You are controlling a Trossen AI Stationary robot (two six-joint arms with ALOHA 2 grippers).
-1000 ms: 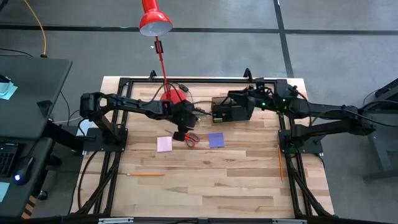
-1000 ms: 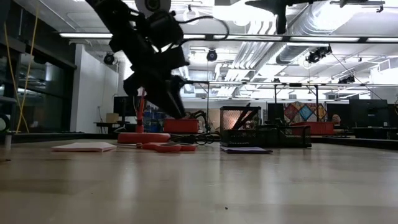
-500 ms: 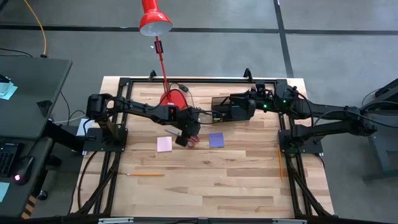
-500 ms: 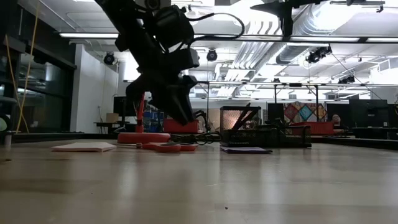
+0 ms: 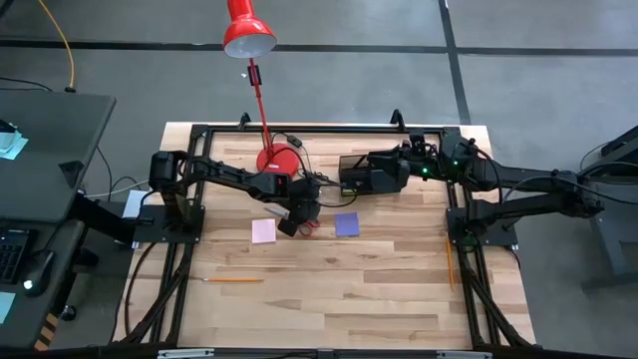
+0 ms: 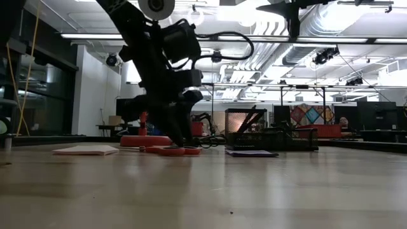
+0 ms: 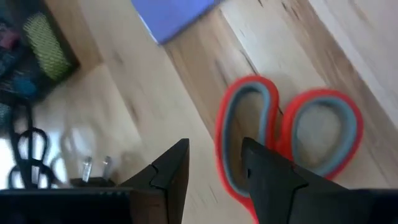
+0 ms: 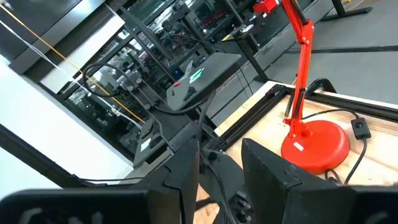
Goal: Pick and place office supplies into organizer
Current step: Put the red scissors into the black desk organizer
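Near the high view's centre, our left gripper (image 5: 288,228) hangs parted over one pair of scissors (image 5: 307,223) — nothing grasped. Two pads, pink (image 5: 263,231) and purple (image 5: 346,224), flank it; two pencils (image 5: 235,280) lie apart. Right gripper (image 5: 376,157) — fingers apart — is high above the organizer (image 5: 357,160).

Front table (image 5: 339,299) half open; lamp base (image 5: 277,158) crowds organizer (image 5: 361,176) side.

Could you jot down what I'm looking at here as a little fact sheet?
Left tool: open, low over the red-handled scissors, not gripping yet
Right tool: open, high above the organizer
Sticky notes: pink pad and purple pad on either side of the scissors
Pencils: one near the front left, one at the right edge
Lamp: red, behind the scissors
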